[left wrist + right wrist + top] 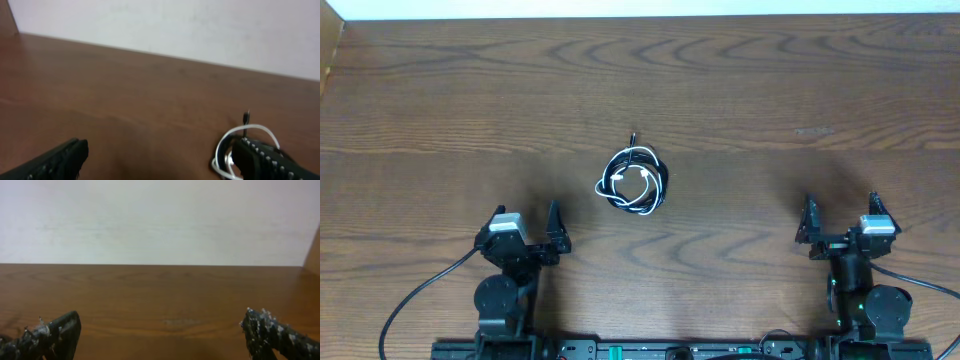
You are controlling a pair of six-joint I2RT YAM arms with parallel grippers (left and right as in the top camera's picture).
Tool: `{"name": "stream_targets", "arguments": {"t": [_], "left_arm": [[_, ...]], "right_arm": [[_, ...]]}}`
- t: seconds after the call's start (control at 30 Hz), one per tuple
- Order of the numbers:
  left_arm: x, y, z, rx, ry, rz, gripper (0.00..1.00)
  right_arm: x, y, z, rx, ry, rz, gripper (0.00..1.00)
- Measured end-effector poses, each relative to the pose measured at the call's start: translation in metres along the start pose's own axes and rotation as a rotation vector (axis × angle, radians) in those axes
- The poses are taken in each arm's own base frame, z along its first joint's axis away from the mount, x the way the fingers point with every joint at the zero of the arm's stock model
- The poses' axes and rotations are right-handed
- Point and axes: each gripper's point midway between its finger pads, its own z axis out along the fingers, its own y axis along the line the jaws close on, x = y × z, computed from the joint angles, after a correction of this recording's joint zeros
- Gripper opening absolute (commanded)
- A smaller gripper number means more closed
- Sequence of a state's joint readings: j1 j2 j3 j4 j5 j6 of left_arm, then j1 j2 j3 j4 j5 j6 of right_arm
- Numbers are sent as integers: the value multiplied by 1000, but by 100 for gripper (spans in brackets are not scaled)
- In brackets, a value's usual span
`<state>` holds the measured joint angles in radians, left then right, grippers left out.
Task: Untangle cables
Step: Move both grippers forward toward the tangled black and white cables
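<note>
The cables (634, 181) lie in a small tangled coil at the middle of the wooden table, a white cord wound with black ones, one black plug end poking out at the far side. The coil also shows at the lower right of the left wrist view (235, 147), partly behind the right finger. My left gripper (525, 222) is open and empty, near the front edge, left of and nearer than the coil. My right gripper (840, 212) is open and empty at the front right, far from the coil. No cable shows in the right wrist view.
The brown wooden table (770, 90) stretches back to a white wall (160, 220). Thick black arm wires (415, 300) trail by the left base and by the right base (920, 285) at the front edge.
</note>
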<state>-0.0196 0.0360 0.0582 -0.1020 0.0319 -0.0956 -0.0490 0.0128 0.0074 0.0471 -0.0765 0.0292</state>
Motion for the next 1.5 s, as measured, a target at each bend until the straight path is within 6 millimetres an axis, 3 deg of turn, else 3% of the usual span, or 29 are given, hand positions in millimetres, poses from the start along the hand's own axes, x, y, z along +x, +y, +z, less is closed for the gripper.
{"name": "stream_targets", "arguments": {"t": [0.1, 0.27, 0.37, 0.57, 0.7, 0.93, 1.13, 1.33, 1.43, 1.5], "left_arm": [[-8, -3, -3, 1, 51, 5, 97], [-60, -21, -6, 57, 49, 14, 97], [-88, -29, 1, 75, 77, 14, 97], [-112, -60, 29, 201, 257, -4, 97], [-98, -73, 50, 251, 473, -42, 97], [-69, -77, 77, 237, 761, -95, 97], [-42, -89, 89, 304, 876, -179, 97], [-42, -97, 98, 329, 876, -247, 94], [-30, -96, 100, 286, 931, -329, 86], [-15, -94, 101, 234, 996, -389, 83]], "right_arm": [[-13, 5, -2, -25, -16, -2, 99], [-52, 13, -7, -65, -38, -4, 99], [-65, 19, -3, -98, -21, -3, 99], [-78, 38, 29, -220, 155, 28, 99], [-83, 51, 54, -301, 328, 76, 99], [-78, 74, 84, -463, 609, 151, 99], [-62, 82, 107, -536, 664, 182, 99], [-55, 88, 109, -558, 701, 261, 99], [-57, 89, 109, -562, 699, 272, 77], [-57, 90, 108, -561, 703, 286, 73]]}}
